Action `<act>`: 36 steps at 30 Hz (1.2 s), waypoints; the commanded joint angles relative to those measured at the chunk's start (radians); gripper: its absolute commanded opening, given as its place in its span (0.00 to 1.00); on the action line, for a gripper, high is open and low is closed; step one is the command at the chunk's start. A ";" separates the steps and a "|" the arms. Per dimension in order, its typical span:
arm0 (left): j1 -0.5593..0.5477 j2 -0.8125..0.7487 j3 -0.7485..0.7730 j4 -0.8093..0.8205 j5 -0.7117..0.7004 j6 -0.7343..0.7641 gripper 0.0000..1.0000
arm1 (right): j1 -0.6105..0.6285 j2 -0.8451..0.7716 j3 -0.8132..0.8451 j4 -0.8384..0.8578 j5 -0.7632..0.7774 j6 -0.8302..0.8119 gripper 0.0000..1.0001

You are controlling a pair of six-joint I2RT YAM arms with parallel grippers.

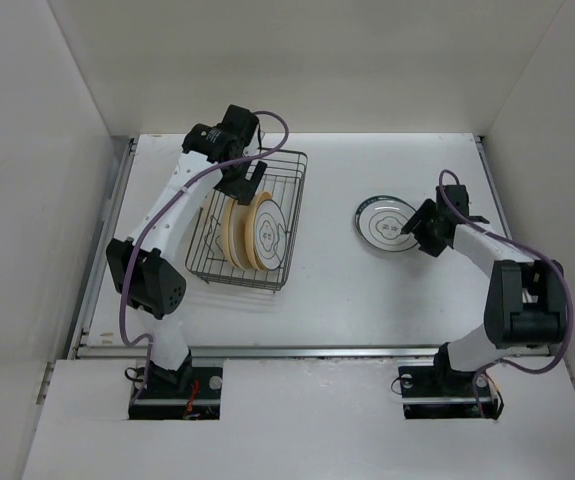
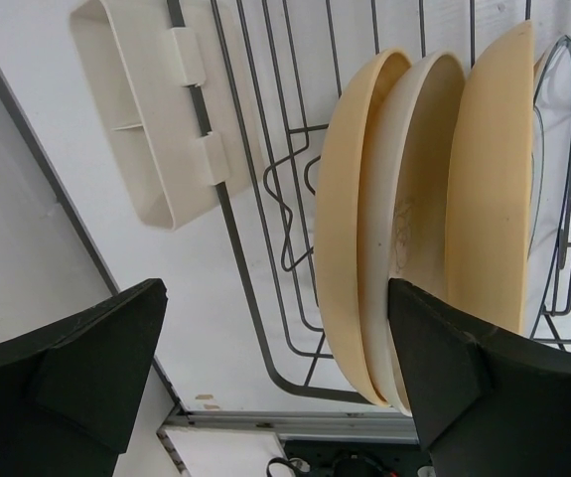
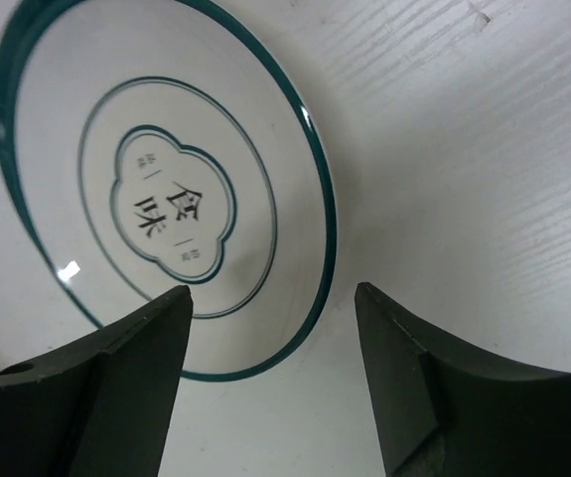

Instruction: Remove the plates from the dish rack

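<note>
The dark wire dish rack (image 1: 279, 172) stands at the left of the table. Several plates stand on edge in it: yellow-tan ones (image 1: 231, 232) and a white one with a centre drawing (image 1: 268, 235). My left gripper (image 1: 244, 184) is open over the rack's far end. In the left wrist view (image 2: 275, 343) the outermost yellow-tan plate (image 2: 347, 229) has its rim between the jaws, with more plates (image 2: 489, 179) behind it. Another white, dark-rimmed plate (image 1: 385, 222) lies tilted on the table at the right. My right gripper (image 1: 419, 226) is open and empty at its edge (image 3: 273, 333), over its rim (image 3: 315, 298).
A cream plastic clip (image 2: 141, 119) hangs on the rack's side wire (image 2: 235, 229). White enclosure walls stand close on the left, back and right. A metal rail (image 1: 307, 350) runs along the table's near edge. Bare white table (image 1: 337, 290) lies between rack and tilted plate.
</note>
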 commanded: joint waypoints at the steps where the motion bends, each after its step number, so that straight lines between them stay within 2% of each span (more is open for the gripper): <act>1: 0.004 -0.053 0.000 -0.036 -0.027 0.017 0.88 | -0.007 0.054 0.058 0.041 0.001 -0.016 0.68; 7: 0.004 -0.044 0.000 -0.054 -0.027 0.017 0.85 | 0.004 0.126 0.118 0.061 -0.019 -0.036 0.60; 11: 0.004 -0.044 -0.009 -0.054 -0.027 0.017 0.85 | 0.025 0.172 0.146 0.070 -0.019 -0.046 0.60; 16: 0.004 -0.053 -0.009 -0.054 -0.027 0.017 0.85 | 0.070 0.238 0.247 -0.026 0.105 -0.055 0.62; 19: 0.004 -0.053 -0.009 -0.054 -0.027 0.017 0.85 | 0.084 0.250 0.256 -0.048 0.129 -0.064 0.62; 22: 0.004 -0.053 -0.009 -0.063 -0.016 0.017 0.76 | 0.084 0.197 0.233 -0.048 0.139 -0.055 0.62; 24: 0.004 -0.053 -0.009 -0.072 -0.016 0.017 0.65 | 0.084 0.155 0.212 -0.048 0.139 -0.055 0.65; 27: 0.004 -0.035 0.002 -0.099 -0.016 0.017 0.59 | 0.093 0.111 0.199 -0.048 0.139 -0.055 0.65; 31: 0.004 -0.025 0.022 -0.122 0.016 0.008 0.59 | 0.102 0.036 0.178 -0.048 0.139 -0.064 0.65; 36: 0.004 -0.068 0.055 -0.112 0.087 0.008 0.75 | 0.102 0.002 0.160 -0.048 0.129 -0.073 0.65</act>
